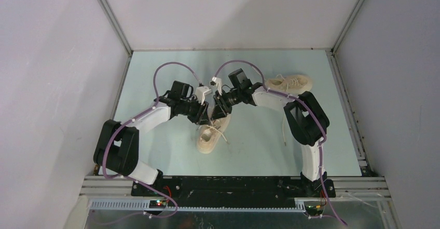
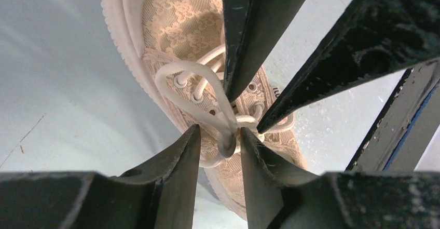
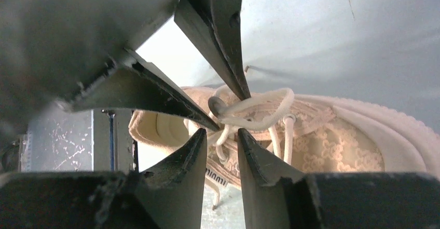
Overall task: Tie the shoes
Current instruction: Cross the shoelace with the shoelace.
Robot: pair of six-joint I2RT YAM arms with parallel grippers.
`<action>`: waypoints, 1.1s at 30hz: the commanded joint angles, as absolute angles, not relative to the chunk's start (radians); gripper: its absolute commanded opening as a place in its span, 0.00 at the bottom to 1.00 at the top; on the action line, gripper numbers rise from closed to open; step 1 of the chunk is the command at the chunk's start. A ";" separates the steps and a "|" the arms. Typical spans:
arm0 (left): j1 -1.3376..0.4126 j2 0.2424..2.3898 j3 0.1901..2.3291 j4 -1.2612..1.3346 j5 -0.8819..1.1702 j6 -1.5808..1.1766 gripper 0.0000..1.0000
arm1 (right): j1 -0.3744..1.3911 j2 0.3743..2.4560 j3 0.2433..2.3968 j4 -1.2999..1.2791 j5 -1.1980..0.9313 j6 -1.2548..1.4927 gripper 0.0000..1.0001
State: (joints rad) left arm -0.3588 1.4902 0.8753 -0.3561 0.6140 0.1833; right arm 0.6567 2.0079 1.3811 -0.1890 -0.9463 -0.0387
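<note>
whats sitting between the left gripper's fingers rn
A bunched strand of off-white lace stands in the gap of the left gripper, just above the shoe. The left wrist view shows it plainly.

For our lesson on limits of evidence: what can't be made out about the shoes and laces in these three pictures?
Top view: knot of the near shoe, under the left gripper and right gripper.
Top view: laces of the far shoe, too small to judge.
Left wrist view: near shoe's toe, behind the left gripper's fingers.
Right wrist view: whether the right gripper pinches the lace; strands overlap there.
</note>
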 commanded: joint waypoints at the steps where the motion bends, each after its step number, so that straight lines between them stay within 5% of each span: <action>1: -0.341 1.443 0.913 -0.310 0.646 0.174 0.41 | 0.648 1.967 1.409 -0.232 -0.945 -0.070 0.31; 7: -0.328 1.456 0.926 -0.317 0.709 0.170 0.37 | 0.644 1.962 1.410 -0.220 -0.958 -0.058 0.31; 11: -0.327 1.473 0.939 -0.337 0.730 0.179 0.17 | 0.644 1.969 1.409 -0.217 -0.941 -0.058 0.31; 21: -0.325 1.489 0.948 -0.366 0.716 0.204 0.01 | 0.655 2.024 1.432 -0.229 -0.894 -0.081 0.26; 33: -0.326 1.474 0.925 -0.381 0.687 0.214 0.01 | 0.721 2.065 1.505 -0.328 -0.806 -0.172 0.24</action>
